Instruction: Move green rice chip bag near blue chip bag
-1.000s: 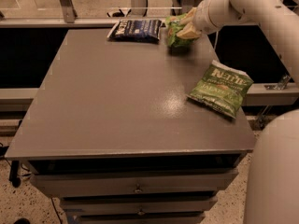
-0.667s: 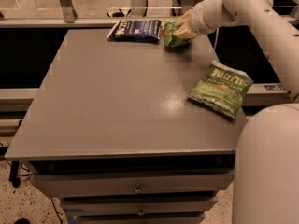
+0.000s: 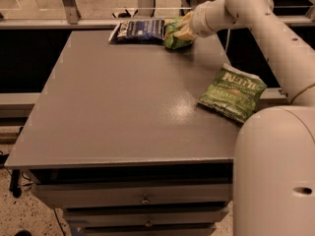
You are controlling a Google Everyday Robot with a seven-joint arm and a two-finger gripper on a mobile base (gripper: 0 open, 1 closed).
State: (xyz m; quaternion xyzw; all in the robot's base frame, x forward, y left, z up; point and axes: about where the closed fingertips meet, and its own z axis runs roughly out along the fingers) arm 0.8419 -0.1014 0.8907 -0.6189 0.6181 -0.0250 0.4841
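Observation:
The blue chip bag (image 3: pixel 139 31) lies flat at the table's far edge, dark navy with white lettering. The green rice chip bag (image 3: pixel 173 37) is a bright light-green pouch right beside it, at its right end, partly covered by my gripper. My gripper (image 3: pixel 183 29) reaches in from the right at the far edge and is opening to let go of the pouch, low over or on the table; I cannot tell which. The two bags look almost touching.
A darker green Kettle bag (image 3: pixel 232 92) lies near the table's right edge. The grey table (image 3: pixel 123 107) has drawers under its front. My white arm (image 3: pixel 275 38) and base (image 3: pixel 275 171) fill the right side. A rail runs behind the far edge.
My gripper has carried the green rice chip bag leftward along the far edge, closing the gap to the blue chip bag. The Kettle bag has not moved.

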